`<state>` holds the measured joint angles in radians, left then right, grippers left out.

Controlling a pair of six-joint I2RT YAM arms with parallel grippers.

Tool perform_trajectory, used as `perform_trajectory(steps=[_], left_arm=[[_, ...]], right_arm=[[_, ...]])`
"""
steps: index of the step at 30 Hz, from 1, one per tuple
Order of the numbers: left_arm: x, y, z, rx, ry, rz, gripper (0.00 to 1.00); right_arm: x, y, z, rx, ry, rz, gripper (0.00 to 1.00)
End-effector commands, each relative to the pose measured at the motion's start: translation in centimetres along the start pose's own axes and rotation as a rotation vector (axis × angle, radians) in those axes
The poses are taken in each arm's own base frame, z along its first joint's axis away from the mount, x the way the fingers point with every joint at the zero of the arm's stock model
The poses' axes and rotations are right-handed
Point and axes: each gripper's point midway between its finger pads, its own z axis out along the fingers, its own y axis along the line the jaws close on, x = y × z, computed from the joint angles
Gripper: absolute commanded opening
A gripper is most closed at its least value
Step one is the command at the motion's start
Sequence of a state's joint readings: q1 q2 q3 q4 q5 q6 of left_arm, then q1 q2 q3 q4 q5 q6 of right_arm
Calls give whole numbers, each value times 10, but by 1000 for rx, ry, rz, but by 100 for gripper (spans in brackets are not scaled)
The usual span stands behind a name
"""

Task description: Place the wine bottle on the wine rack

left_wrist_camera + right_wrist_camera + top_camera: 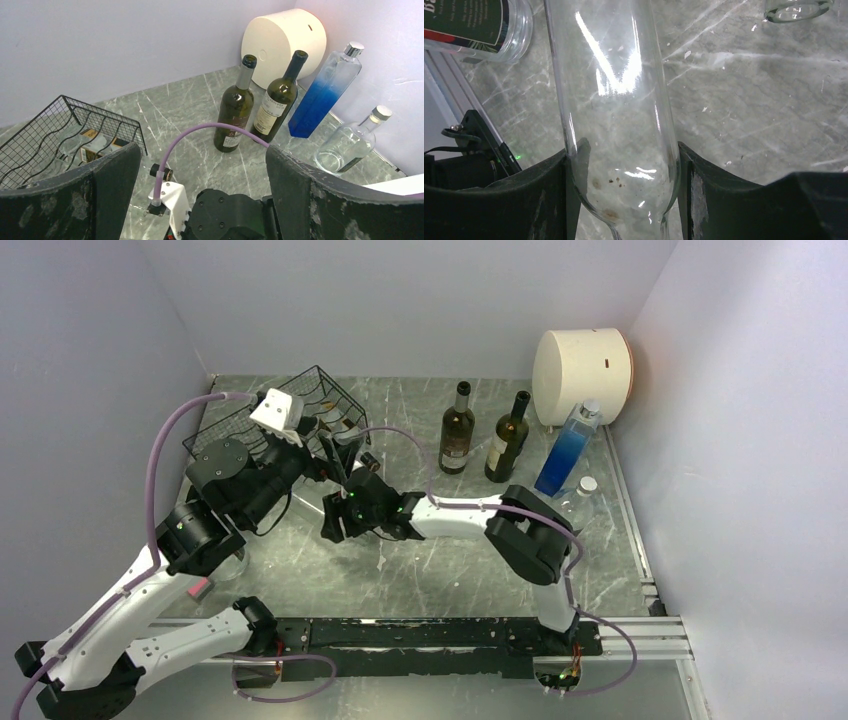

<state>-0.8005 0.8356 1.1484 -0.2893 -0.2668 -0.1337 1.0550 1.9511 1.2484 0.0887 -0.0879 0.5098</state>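
My right gripper (624, 165) is shut on a clear glass wine bottle (614, 90), its fingers (566, 180) clamped on the shoulder just above the neck. The bottle lies low over the marble floor. In the top view this gripper (332, 520) is reached out to the left, just in front of the black wire wine rack (300, 405). The rack (60, 130) holds a labelled bottle (92, 142). My left gripper (200, 155) is open and empty, jaws wide apart, hovering above the right arm's wrist beside the rack (318, 462).
Two dark wine bottles (458, 430) (508, 437) stand at the back. To their right are a blue bottle (567, 450), a small clear bottle (580, 495) and a white cylinder (582, 362). A labelled bottle (474, 25) lies left of the held one.
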Motion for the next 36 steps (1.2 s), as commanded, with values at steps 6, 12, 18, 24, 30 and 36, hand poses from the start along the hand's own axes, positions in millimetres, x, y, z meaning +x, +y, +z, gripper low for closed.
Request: perform_trajectory(steps=[6,12,18,24,30,36], left_arm=[[-22,-5,-8,36,-73,-6,99],[-25,-8,-7,43,-65,-8,99],[-32,-9,-9,51,-65,-10,99],[-36,-11,-11,59,-65,-12,99],[-39,-13,-15,71,-59,-9,99],[-38,-14,-15,76,-52,-11,99]], right_arm=[[-42,16,10,-25,-111,-33,0],[-52,16,29,-3,-135,11,0],[-72,14,52,50,-189,78,0],[-91,14,80,67,-230,78,5],[-110,20,101,85,-232,33,12],[-121,19,116,93,-278,68,25]])
